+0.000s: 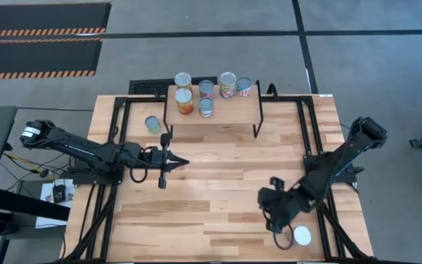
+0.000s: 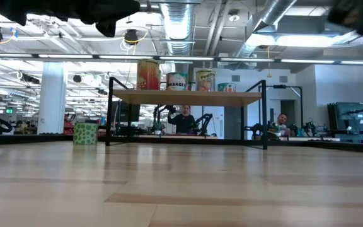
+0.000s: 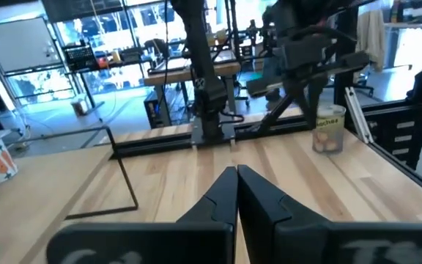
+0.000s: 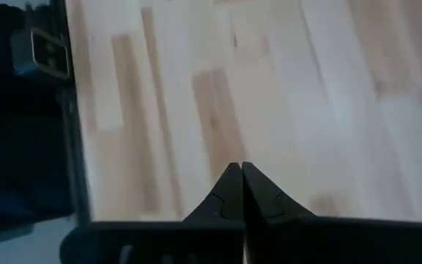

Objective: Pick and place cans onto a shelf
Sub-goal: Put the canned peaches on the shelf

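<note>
The shelf [image 1: 215,110], with a light wood top and black legs, stands at the table's far middle, and several cans [image 1: 206,89] stand upright on it; they also show in the low view [image 2: 176,81]. A green can [image 1: 152,124] stands on the table left of the shelf. Another can [image 1: 302,235] with a pale top stands near the front right edge; it also shows in the left wrist view [image 3: 329,132]. My left gripper [image 1: 184,162] is shut and empty, in front of the shelf. My right gripper [image 1: 275,224] is shut and empty, just left of the front-right can.
Black frame rails [image 1: 108,169] run along the table's left and right sides. The shelf's thin black leg [image 3: 127,180] stands close to my left gripper on its far side. Bare wood [image 1: 218,191] lies between the two arms. People sit in the room beyond the table [image 2: 184,118].
</note>
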Action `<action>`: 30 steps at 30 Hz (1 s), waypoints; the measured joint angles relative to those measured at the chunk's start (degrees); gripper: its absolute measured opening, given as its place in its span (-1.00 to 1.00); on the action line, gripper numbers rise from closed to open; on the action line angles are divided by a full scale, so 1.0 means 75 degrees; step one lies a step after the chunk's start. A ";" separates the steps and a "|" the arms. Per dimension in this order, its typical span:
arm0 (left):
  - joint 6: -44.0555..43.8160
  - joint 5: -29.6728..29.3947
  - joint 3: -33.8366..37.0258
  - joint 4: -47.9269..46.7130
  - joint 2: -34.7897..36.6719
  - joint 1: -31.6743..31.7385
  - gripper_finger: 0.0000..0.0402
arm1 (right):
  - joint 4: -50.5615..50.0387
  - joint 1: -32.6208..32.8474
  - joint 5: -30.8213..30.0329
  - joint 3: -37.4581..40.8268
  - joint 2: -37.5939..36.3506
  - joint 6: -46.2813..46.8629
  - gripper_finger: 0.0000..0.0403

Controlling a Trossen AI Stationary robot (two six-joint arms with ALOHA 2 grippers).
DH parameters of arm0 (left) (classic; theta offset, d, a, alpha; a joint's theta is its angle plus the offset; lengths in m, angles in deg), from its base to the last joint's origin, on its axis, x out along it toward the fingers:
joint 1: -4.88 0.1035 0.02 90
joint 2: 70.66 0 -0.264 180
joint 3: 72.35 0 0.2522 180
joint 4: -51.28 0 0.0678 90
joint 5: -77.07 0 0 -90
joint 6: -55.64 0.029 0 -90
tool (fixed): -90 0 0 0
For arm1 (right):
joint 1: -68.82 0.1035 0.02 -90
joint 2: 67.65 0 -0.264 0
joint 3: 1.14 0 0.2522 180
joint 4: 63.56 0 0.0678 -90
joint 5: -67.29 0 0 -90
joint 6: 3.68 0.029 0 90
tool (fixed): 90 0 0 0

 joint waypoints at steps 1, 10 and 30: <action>-0.0001 0.0000 0.0000 0.0003 0.0000 0.0000 -1.00 | -0.0299 0.0193 0.0065 -0.0165 0.0071 0.0424 -0.98; -0.0062 0.0000 0.0003 -0.0042 0.0000 0.0003 -1.00 | -0.2285 0.1455 0.0996 -0.2167 0.1366 0.2847 -0.88; -0.0084 0.0000 0.0003 -0.0150 -0.0003 0.0003 -1.00 | -0.4424 0.2477 0.3314 -0.3674 0.3598 0.5548 -0.20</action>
